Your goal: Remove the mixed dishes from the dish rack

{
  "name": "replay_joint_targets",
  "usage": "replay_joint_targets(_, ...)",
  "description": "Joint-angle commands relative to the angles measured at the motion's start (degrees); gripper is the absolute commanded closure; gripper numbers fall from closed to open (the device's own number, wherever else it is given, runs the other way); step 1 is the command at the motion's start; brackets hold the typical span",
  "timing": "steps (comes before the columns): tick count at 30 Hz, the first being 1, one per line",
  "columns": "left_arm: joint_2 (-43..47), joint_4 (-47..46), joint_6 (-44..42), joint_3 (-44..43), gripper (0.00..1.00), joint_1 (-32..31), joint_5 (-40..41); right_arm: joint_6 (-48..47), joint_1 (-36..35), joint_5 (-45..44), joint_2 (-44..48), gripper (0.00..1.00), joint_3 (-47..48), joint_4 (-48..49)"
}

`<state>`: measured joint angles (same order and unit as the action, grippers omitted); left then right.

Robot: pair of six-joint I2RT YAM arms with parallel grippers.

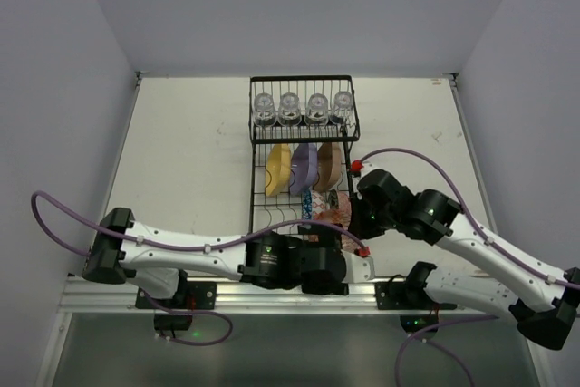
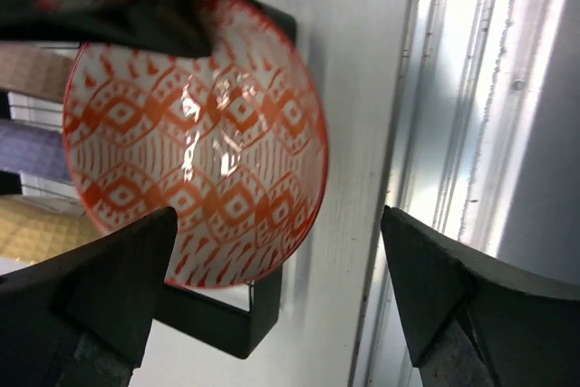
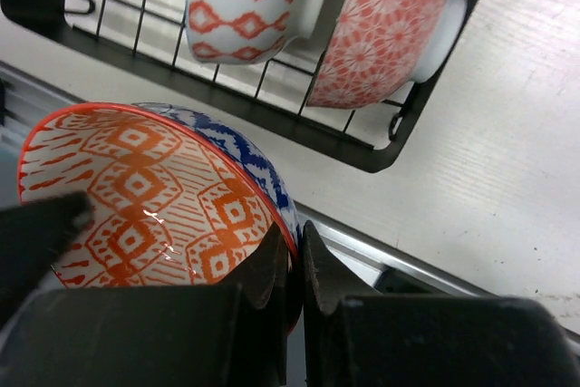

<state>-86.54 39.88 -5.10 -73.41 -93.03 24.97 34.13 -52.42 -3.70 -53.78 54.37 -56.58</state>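
Gripping the rim of a small bowl point(image 3: 136, 197), the right gripper point(image 3: 294, 242) has its jaws pinched shut on the edge nearest it; the bowl hangs tilted just off the near end of the dish rack point(image 3: 362, 156), between both arms, mouth turned toward the left gripper point(image 2: 276, 242); that gripper stands wide open, fingers either side, likely free to withdraw; orange-red diamonds inside, blue pattern outside.

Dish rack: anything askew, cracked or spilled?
Nothing stands out. Four glasses sit in a row on the upper shelf of the rack, and three plates stand on edge in its dividers. The right claw pinches the rim of a patterned bowl; no chips visible.
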Motion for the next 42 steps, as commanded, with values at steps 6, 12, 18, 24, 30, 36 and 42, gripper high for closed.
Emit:
replay_joint_targets(6,13.4,-6.5,6.0,5.4,0.0,6.1,9.3,-2.3,19.3,2.1,6.8,1.0,-3.2,1.7)
replay_joint_targets(12,19.8,-9.8,17.5,9.4,0.0,13.9,15.5,-4.7,35.4,3.1,4.0,1.0,-3.4,5.7)
replay_joint_targets(18,24.0,-7.5,29.3,10.8,0.0,18.1,18.5,-0.1,50.2,3.3,-3.2,1.0,-5.1,21.9)
replay_joint_targets(24,28.2,-5.8,36.0,14.1,0.0,18.9,15.3,2.7,54.0,-1.2,-19.9,1.0,2.8,30.6)
replay_joint_targets(30,31.2,-3.9,39.5,15.8,0.0,18.9,13.5,3.6,54.6,0.6,-38.8,1.0,15.9,32.0)
replay_joint_targets(36,33.6,-3.6,41.1,16.9,0.0,18.9,12.7,3.5,55.0,2.9,-50.5,1.0,22.4,31.1)
replay_joint_targets(42,31.5,-4.0,41.5,17.5,0.0,18.9,11.5,3.4,55.9,4.8,-54.6,1.0,24.9,29.9)
